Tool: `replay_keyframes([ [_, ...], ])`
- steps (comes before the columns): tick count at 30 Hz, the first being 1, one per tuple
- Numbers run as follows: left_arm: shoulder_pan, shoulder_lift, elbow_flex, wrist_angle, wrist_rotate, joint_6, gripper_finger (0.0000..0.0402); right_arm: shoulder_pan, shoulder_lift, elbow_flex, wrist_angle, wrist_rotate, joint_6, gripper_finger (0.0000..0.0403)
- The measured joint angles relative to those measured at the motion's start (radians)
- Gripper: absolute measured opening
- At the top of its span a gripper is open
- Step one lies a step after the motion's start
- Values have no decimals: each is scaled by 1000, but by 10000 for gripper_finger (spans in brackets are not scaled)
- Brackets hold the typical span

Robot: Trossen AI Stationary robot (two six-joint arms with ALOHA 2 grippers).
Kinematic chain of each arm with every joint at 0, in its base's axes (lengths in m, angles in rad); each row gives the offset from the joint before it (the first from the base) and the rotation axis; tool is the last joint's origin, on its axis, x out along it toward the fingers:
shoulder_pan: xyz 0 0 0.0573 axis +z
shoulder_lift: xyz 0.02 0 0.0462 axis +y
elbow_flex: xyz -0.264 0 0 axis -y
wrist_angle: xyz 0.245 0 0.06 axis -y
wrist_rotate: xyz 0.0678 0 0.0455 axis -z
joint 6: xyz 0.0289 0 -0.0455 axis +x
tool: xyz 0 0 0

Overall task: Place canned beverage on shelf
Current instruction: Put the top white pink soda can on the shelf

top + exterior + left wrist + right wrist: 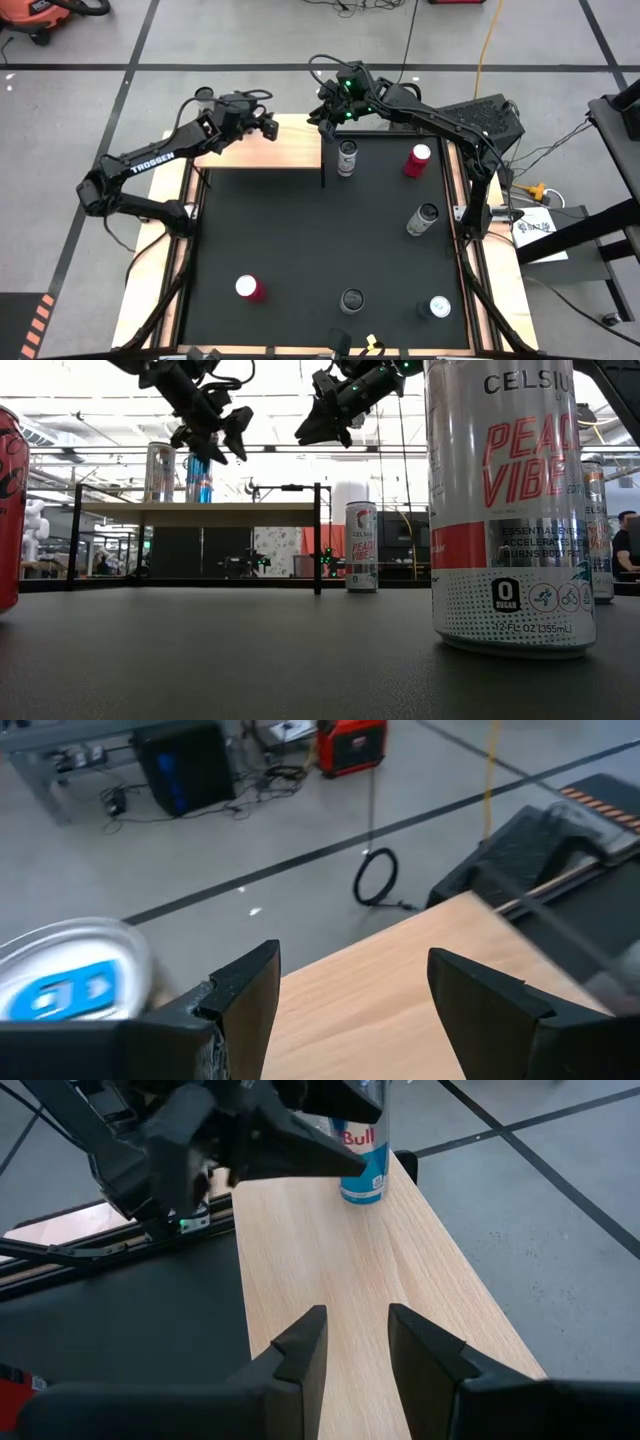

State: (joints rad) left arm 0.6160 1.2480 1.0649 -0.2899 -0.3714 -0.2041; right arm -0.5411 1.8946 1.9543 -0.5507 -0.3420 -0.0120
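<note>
The left gripper is hovering with fingers parted and empty over the shelf, a blue can standing just beside one finger. The right gripper is hanging above the shelf, fingers narrowly apart, the can ahead.

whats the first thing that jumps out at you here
Both arms meet over the shelf at the table's far edge: the left gripper, jaws apart and empty, hovers above the wooden board beside a blue-and-silver can standing on it, and the right gripper, also empty, hangs over the shelf's other end. In the low view a big Celsius can fills the foreground, with more cans scattered across the black table.
</note>
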Motion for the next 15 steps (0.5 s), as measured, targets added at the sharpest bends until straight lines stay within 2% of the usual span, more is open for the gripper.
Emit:
replay_keyframes([
  [9,-99,-26,0,19,43,47,254,0,0,0,0,0,0,91],
  [12,-126,-48,0,18,93,10,254,0,0,0,0,0,0,91],
  [15,-151,-73,0,12,189,17,254,0,0,0,0,0,0,91],
])
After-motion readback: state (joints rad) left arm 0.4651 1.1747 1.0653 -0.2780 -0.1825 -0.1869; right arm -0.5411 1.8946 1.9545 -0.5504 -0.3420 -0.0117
